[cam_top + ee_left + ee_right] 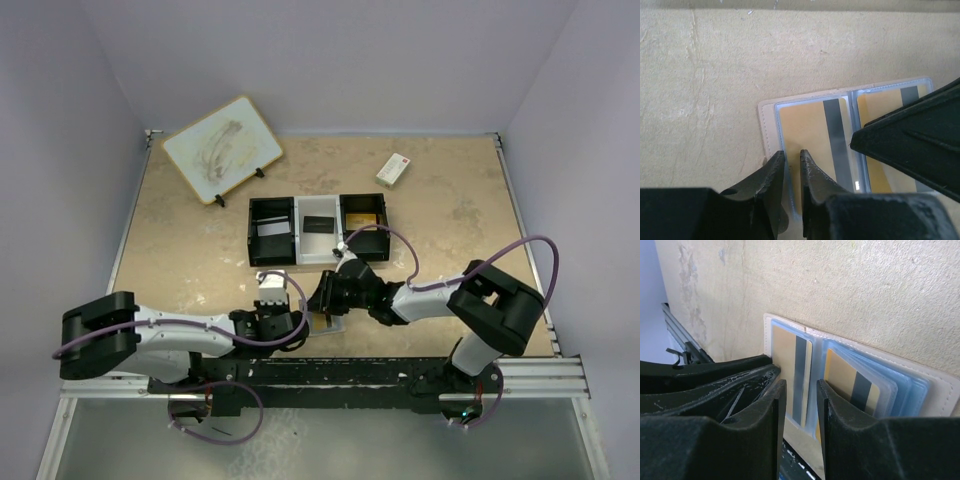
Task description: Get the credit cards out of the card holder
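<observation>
We see the tan table (200,250), with the three-bay tray (252,230) far of centre. Right gripper (799,390): jaws apart, tips on the card holder (767,130), which lies open at near centre. Left gripper (792,160): narrow gap at a sleeve edge, and we cannot tell if it is clamped. Yellow cards (805,130) sit in the sleeves.

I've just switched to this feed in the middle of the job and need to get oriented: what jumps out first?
Both arms crowd one spot at the near centre of the table: the left gripper and right gripper sit over the open card holder, whose clear sleeves show yellow cards with dark stripes. Behind it lies a black-and-white three-compartment tray with flat card-like pieces inside.
</observation>
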